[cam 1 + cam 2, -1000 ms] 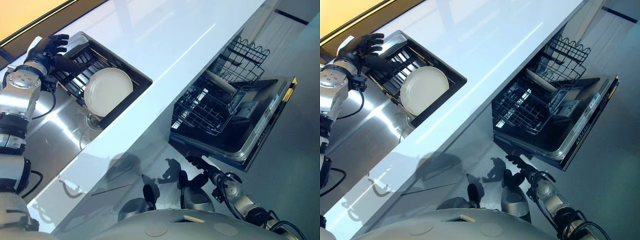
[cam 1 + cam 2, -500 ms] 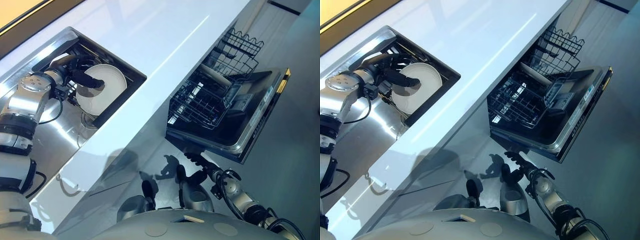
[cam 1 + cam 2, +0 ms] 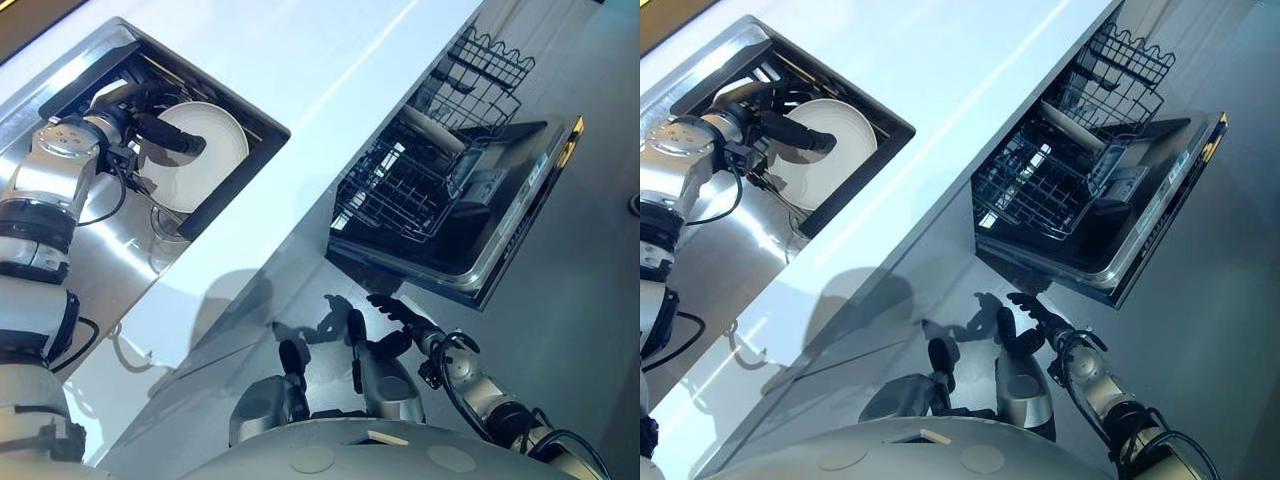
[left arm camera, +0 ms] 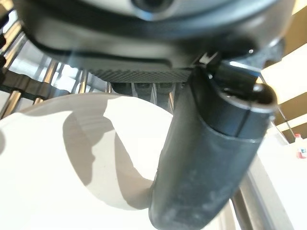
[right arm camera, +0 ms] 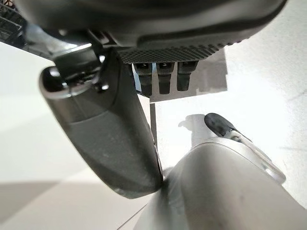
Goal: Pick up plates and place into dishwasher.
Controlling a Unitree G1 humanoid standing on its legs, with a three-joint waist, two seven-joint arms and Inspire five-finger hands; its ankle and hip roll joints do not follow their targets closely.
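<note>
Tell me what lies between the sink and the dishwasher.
In the left eye view, bare white counter runs between the sink and the dishwasher, its racks pulled out.

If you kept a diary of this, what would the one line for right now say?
left hand: thumb on plate in sink rack | right hand: low, idle, holding nothing | dishwasher: door open, rack out

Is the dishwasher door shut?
No, the dishwasher door hangs open with the lower rack pulled out over it.
</note>
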